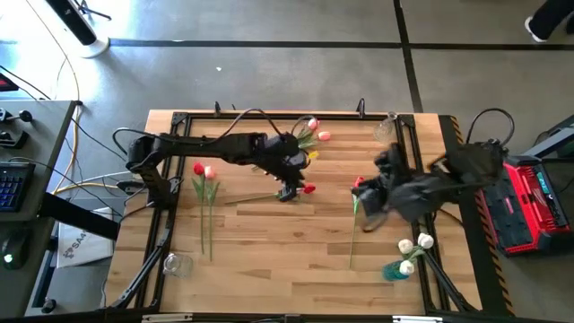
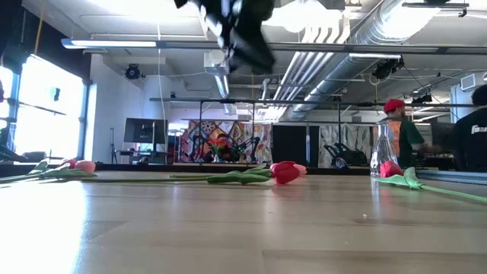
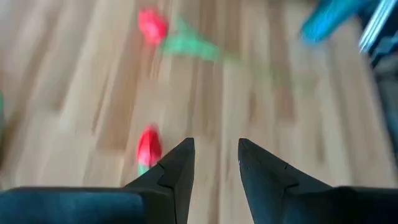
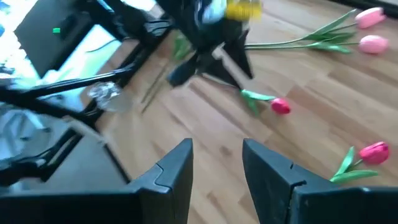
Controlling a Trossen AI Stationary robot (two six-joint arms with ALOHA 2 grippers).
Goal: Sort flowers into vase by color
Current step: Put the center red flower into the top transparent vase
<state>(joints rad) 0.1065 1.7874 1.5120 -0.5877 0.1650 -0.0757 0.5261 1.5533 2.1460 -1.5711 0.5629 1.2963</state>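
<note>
My left gripper (image 1: 287, 192) (image 3: 216, 152) is open and hovers over the table's middle, just left of a red tulip's head (image 1: 309, 189) (image 3: 148, 147) whose stem lies on the wood. In the low view this gripper (image 2: 255, 53) hangs above that tulip (image 2: 285, 173). My right gripper (image 1: 365, 194) (image 4: 217, 152) is open and empty, next to a second red tulip (image 1: 357, 183) (image 4: 375, 151). Two pink tulips (image 1: 318, 130) lie near the far edge. One red and one pink one lie at the left. White tulips (image 1: 414, 244) lie at the near right by a teal thing (image 1: 392, 270).
A clear glass vase (image 1: 178, 263) lies at the near left corner, and another (image 1: 386, 128) (image 2: 386, 152) stands near the far right corner. A dark frame (image 1: 170, 179) runs along the table's left and right sides. Bare wood shows in the near middle. People stand in the room behind.
</note>
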